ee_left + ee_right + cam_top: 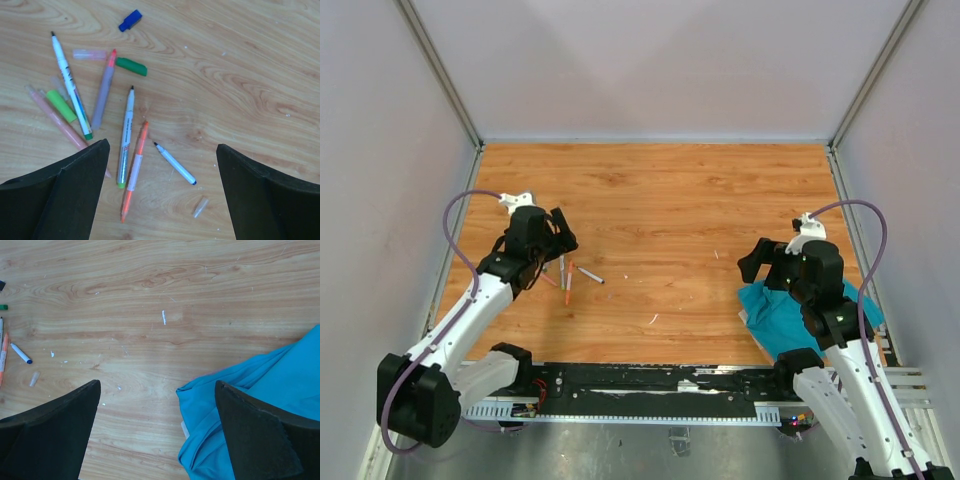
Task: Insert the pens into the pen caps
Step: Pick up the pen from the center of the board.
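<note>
Between left gripper [161, 144] fingers [60, 200], spread wide, empty: pens [125, 137] and caps [131, 66] loose on table [240, 75]. Same wide spread on right gripper [157, 382], over cloth [280, 390] edge. Take short pen [175, 164] mid-barrel; clear cap [200, 207] nearby possibly its match.

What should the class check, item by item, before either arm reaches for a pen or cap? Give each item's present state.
1. Left gripper open and empty: ok.
2. Right gripper open and empty: ok.
3. Short blue-ended pen lies apart from the orange pen: ok.
4. Blue cap lies free, touching nothing: ok.
5. Right gripper above that pen: not ok; it hangs beside the teal cloth.
6. Clear cap matches a pen: cannot tell.
</note>
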`<state>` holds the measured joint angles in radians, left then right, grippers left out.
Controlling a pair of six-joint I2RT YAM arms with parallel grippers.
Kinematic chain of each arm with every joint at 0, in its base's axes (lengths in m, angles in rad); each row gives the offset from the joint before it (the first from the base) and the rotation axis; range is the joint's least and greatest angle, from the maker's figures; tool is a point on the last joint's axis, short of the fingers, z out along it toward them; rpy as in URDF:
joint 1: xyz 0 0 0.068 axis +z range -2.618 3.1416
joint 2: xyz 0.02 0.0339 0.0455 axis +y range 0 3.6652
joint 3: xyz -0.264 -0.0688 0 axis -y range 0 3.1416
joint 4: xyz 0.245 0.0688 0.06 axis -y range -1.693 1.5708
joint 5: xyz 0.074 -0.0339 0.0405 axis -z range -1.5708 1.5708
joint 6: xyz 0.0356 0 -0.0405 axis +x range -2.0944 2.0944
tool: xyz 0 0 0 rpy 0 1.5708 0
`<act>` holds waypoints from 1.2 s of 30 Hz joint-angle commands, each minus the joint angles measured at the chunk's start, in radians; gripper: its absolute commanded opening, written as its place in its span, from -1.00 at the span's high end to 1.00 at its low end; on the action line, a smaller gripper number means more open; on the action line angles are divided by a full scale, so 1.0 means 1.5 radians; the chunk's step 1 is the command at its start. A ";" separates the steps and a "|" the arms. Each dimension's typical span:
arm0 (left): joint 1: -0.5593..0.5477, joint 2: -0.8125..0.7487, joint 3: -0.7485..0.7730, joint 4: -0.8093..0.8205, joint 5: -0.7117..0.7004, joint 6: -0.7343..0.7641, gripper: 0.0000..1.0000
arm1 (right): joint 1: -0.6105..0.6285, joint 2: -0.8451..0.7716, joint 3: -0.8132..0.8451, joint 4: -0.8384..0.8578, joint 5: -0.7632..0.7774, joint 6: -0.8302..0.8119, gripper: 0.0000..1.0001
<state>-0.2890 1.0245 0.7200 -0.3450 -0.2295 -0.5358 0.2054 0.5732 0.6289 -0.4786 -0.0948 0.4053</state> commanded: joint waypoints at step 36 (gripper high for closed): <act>0.085 0.085 -0.159 0.085 -0.073 -0.114 0.03 | -0.015 0.018 -0.035 -0.030 0.021 0.028 -0.93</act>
<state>-0.1722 1.1271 0.4805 -0.2710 -0.3622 -0.7300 0.2054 0.6010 0.5903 -0.5068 -0.0803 0.4278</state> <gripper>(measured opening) 0.487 0.963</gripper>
